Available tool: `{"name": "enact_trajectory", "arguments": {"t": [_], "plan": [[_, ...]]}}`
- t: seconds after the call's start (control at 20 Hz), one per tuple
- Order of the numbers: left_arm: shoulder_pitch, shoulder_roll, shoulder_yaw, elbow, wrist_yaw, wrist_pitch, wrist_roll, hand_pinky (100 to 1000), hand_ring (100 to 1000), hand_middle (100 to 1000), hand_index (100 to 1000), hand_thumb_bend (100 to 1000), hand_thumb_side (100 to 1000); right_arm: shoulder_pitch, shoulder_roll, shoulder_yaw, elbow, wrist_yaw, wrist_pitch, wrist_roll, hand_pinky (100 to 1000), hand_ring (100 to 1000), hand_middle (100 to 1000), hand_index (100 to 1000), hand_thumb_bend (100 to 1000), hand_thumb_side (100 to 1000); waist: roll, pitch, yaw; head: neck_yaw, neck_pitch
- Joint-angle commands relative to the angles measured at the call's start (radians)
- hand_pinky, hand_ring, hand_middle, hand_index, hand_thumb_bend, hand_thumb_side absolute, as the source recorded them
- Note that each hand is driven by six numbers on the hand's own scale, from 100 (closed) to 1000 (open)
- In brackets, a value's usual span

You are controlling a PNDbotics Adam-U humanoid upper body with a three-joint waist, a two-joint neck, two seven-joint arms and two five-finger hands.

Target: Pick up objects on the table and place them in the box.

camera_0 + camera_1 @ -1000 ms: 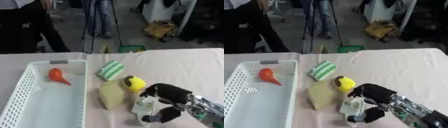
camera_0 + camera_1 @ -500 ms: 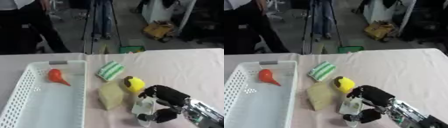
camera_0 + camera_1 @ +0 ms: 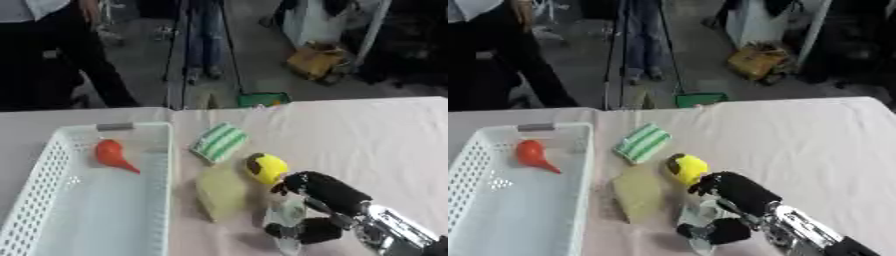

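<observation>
The right hand [image 3: 319, 200] curled round a pale clear object [image 3: 287, 220] at the table's [image 3: 367, 135] near edge, right of the box [image 3: 87, 200]; it looked light, thin, probably crushable; best pinched across its sides.

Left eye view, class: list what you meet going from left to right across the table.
White basket holding an orange-red object → green striped item → yellow object → right robot hand around a pale item.
</observation>
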Motion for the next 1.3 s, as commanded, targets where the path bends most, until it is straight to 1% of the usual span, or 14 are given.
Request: {"name": "enact_trajectory", "arguments": {"t": [0.05, 0.1, 0.2, 0.4, 0.6, 0.65, 0.7, 0.75, 0.8, 0.85, 1.1, 1.3], "plan": [[-0.012, 0.003, -0.002, -0.014, 0.002, -0.001, -0.004, 1000, 930, 956, 913, 100, 1000, -0.012, -0.014, -0.011, -0.002, 0.014, 0.009, -0.012, 840, 786, 617, 817, 598, 887, 0.000, -0.012, 0.000, -0.002, -0.010], [-0.012, 0.003, -0.002, -0.014, 0.002, -0.001, -0.004, 1000, 930, 956, 912, 100, 1000, -0.012, -0.014, -0.011, -0.001, 0.015, 0.010, -0.015, 836, 776, 598, 802, 571, 866, 0.000, -0.012, -0.001, -0.002, -0.010], [-0.012, 0.003, -0.002, -0.014, 0.002, 0.000, -0.004, 1000, 930, 956, 912, 100, 1000, -0.011, -0.013, -0.011, 0.002, 0.016, 0.015, -0.021, 831, 757, 591, 789, 553, 847, 0.000, -0.013, -0.001, -0.001, -0.009], [-0.012, 0.004, -0.001, -0.014, 0.003, 0.000, -0.002, 1000, 930, 957, 910, 100, 1000, -0.010, -0.015, -0.008, 0.005, 0.014, 0.019, -0.024, 774, 744, 600, 782, 541, 825, -0.001, -0.013, -0.001, -0.002, -0.008], [-0.013, 0.004, -0.001, -0.014, 0.003, 0.001, -0.003, 1000, 930, 957, 910, 100, 1000, -0.011, -0.019, -0.006, 0.005, 0.016, 0.018, -0.021, 772, 729, 602, 776, 529, 815, -0.003, -0.014, -0.002, -0.002, -0.006], [-0.013, 0.004, -0.001, -0.014, 0.003, 0.001, -0.003, 1000, 930, 958, 910, 100, 1000, -0.011, -0.020, -0.006, 0.005, 0.017, 0.018, -0.021, 771, 695, 601, 767, 520, 802, -0.003, -0.015, -0.003, -0.002, -0.006], [-0.013, 0.004, -0.001, -0.014, 0.003, 0.002, -0.003, 1000, 930, 958, 910, 100, 1000, -0.011, -0.021, -0.005, 0.006, 0.018, 0.018, -0.021, 771, 695, 601, 767, 520, 802, -0.004, -0.015, -0.003, -0.002, -0.007], [-0.013, 0.004, 0.000, -0.014, 0.003, 0.002, -0.002, 1000, 930, 958, 910, 100, 1000, -0.010, -0.021, -0.005, 0.007, 0.018, 0.018, -0.021, 755, 647, 598, 757, 513, 789, -0.004, -0.016, -0.003, -0.002, -0.008], [-0.013, 0.005, 0.000, -0.014, 0.003, 0.002, -0.002, 1000, 930, 958, 910, 100, 1000, -0.010, -0.020, -0.005, 0.008, 0.017, 0.018, -0.021, 755, 647, 598, 757, 513, 789, -0.004, -0.017, -0.003, -0.002, -0.009], [-0.013, 0.005, 0.000, -0.014, 0.004, 0.002, -0.002, 1000, 929, 958, 909, 100, 1000, -0.010, -0.019, -0.004, 0.008, 0.017, 0.018, -0.020, 730, 617, 596, 744, 514, 781, -0.004, -0.017, -0.003, -0.002, -0.010], [-0.013, 0.005, 0.002, -0.014, 0.004, 0.003, 0.001, 1000, 929, 959, 910, 100, 1000, -0.008, -0.017, -0.003, 0.009, 0.014, 0.016, -0.016, 727, 603, 591, 736, 510, 774, -0.004, -0.019, -0.004, -0.002, -0.009], [-0.014, 0.005, 0.001, -0.014, 0.004, 0.003, 0.001, 1000, 929, 960, 909, 100, 1000, -0.008, -0.018, -0.002, 0.006, 0.011, 0.016, -0.019, 714, 582, 566, 715, 491, 756, -0.004, -0.019, -0.006, -0.002, -0.007]]}}
